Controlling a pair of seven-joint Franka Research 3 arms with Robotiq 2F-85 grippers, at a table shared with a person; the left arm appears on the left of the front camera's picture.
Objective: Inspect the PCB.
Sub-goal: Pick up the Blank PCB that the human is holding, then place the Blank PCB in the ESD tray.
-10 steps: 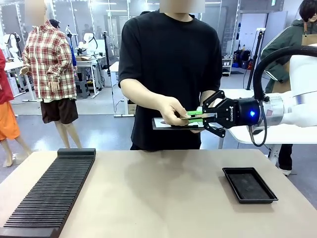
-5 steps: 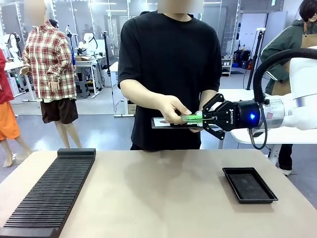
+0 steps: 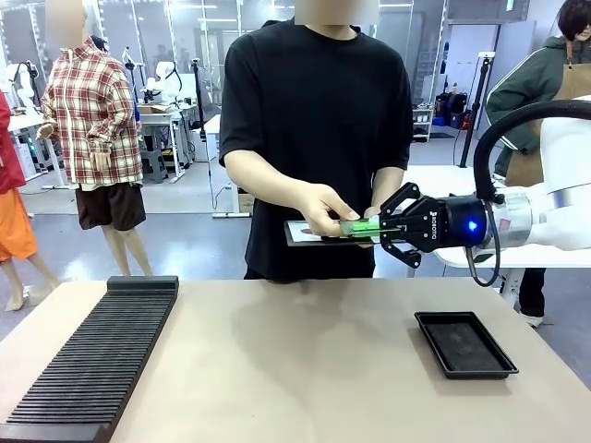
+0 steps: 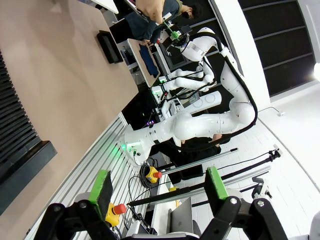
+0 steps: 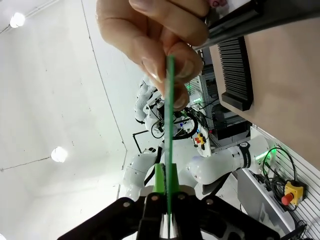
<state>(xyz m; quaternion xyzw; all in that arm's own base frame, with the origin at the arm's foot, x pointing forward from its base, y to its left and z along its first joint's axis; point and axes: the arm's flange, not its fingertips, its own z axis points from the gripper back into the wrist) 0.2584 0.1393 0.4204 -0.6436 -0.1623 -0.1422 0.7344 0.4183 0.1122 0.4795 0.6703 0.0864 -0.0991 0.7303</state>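
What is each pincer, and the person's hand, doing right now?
Left pincer: open, empty.
Right pincer: shut on the PCB.
Person's hand: pinching the PCB's other end.

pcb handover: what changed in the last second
The right claw, open around the PCB a second ago, has shut on its edge. The person's hand still pinches the other end above the dark tablet. The black tray and slotted rack stayed put on the table.
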